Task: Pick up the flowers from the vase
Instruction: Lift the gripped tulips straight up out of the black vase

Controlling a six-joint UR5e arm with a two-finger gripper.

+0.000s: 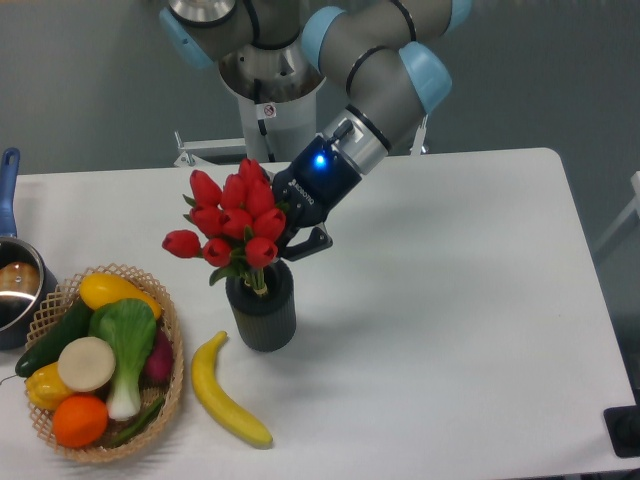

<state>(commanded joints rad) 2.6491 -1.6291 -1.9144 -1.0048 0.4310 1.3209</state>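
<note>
Right now the flowers (232, 218) stand in the vase (262, 306) on the white surface (450, 300). Behind the vase, the gripper (296, 240) reaches into the blooms; its fingertips are hidden by the buds, so whether it grips cannot be told. A banana (226, 390) lies just beside the vase.

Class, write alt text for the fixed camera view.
A robot gripper reaches in behind red tulip flowers standing in a ribbed dark vase on a white table. A banana and basket lie nearby.
</note>
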